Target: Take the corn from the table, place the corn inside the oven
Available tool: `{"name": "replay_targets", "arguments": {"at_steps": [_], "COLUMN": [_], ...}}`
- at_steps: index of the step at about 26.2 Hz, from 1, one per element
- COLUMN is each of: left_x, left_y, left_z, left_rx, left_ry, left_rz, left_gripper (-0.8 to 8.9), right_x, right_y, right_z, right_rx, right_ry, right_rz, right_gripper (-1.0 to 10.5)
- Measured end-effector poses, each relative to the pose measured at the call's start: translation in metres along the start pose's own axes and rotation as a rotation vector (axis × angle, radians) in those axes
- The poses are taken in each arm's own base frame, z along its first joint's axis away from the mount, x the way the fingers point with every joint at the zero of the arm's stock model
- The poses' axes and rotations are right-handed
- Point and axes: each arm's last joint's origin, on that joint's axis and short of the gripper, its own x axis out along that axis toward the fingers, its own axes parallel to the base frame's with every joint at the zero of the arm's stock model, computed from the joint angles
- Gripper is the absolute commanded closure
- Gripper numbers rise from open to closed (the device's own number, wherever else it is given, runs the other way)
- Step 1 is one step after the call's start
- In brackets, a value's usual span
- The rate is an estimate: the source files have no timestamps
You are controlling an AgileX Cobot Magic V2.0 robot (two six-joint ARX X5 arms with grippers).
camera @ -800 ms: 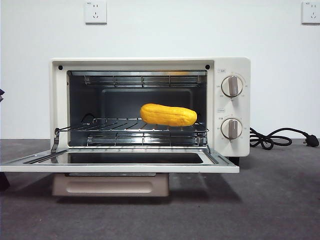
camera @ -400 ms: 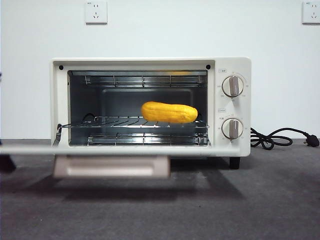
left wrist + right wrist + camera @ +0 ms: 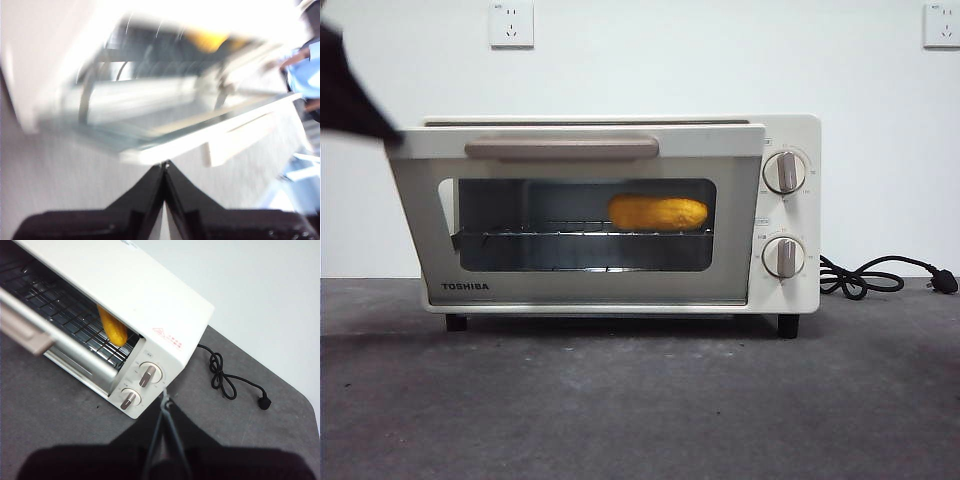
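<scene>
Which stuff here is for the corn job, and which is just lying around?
For the job: corn on the rack, oven with its door nearly shut, table, left claw by the door.
Just around: power cord, wall sockets, right claw waiting.

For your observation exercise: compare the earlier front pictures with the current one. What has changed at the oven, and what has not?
The oven door has swung up from lying flat open to almost shut, its handle now at the top. The left claw, shut, is at the door's upper left corner, pushing it. The corn stayed on the rack inside; the oven and its cord did not move. The right claw waits.
</scene>
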Motion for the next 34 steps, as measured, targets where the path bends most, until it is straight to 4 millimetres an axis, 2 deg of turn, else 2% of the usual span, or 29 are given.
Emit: {"name": "replay_targets", "arguments": {"at_steps": [5,12,22,30,34], "left_x": [-0.022,-0.042,-0.051,-0.058,-0.057], "left_y": [-0.024,-0.048,-0.067,-0.087,-0.094], "left_z": [0.029,0.046,0.036,0.023,0.020], "left_rx": [0.070,0.140,0.165,0.204,0.228], "left_ry": [-0.080,-0.153,-0.175,-0.200,-0.206], "left_rz": [0.016,0.051,0.263,0.546,0.566], "left_gripper": [8.21,8.21,8.21,8.21,8.21], "right_x": [0.000,0.001,0.011,0.025,0.031], "right_y": [0.000,-0.001,-0.012,-0.033,-0.042], "right_z": [0.000,0.000,-0.002,-0.010,-0.014], "right_rx": [0.001,0.003,0.036,0.116,0.144], "right_ry": [0.000,0.002,0.050,0.146,0.186], "right_rz": [0.000,-0.016,-0.109,-0.365,-0.423], "right_gripper": [9.6,9.6,9.6,9.6,9.6]}}
